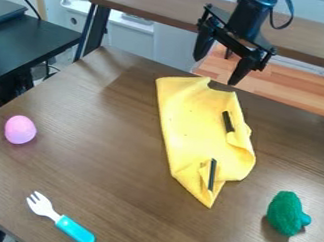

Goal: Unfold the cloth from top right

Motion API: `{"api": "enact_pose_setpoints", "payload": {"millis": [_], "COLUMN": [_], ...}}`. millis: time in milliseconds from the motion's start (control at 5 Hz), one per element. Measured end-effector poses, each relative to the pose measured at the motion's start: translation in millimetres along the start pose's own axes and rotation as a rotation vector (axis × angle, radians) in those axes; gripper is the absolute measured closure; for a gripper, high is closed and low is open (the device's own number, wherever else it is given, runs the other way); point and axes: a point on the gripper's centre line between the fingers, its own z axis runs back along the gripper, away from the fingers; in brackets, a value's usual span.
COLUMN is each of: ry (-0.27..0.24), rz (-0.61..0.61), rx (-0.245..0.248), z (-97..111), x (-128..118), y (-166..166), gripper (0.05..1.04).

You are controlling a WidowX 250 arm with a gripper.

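The end effector [215, 72] hangs above the far edge of the bench [103, 146], its two fingers spread wide with nothing between them. The yellow cloth [191, 126] lies on the bench just camera-side of it, partly folded, with its top right corner region close below the fingers.

The likeliest failure is a poor pinch. The cloth looks thin and lies low, so the fingers could close above it and come up empty, or press into the bench if they go too deep. A bite taken too far in could catch both layers, and the whole cloth would then drag instead of opening. The bunched side, camera-side of the fingers, may hide which layer is on top, making that mistake easier. Pulling outward could slide the cloth over the nearby bench edge.

Two dark strips [228, 122] show on the cloth; if they are loose pieces, lifting could tip them off. A wide sweep toward the camera might nudge the green toy [285, 213]. The pink egg [20, 129] and fork [61, 219], well apart from the end effector, seem at little risk.
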Motion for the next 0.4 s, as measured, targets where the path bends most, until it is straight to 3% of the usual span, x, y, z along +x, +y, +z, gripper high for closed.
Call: {"api": "enact_pose_setpoints", "payload": {"millis": [200, 400], "ry": [0.043, 0.171], "rz": [-0.008, 0.045], "rx": [0.002, -0.035], "z": [-15.8, -62.5], "x": [-1.0, 14.6], "y": [-6.7, -20.2], "gripper": [0.082, 0.082]}}
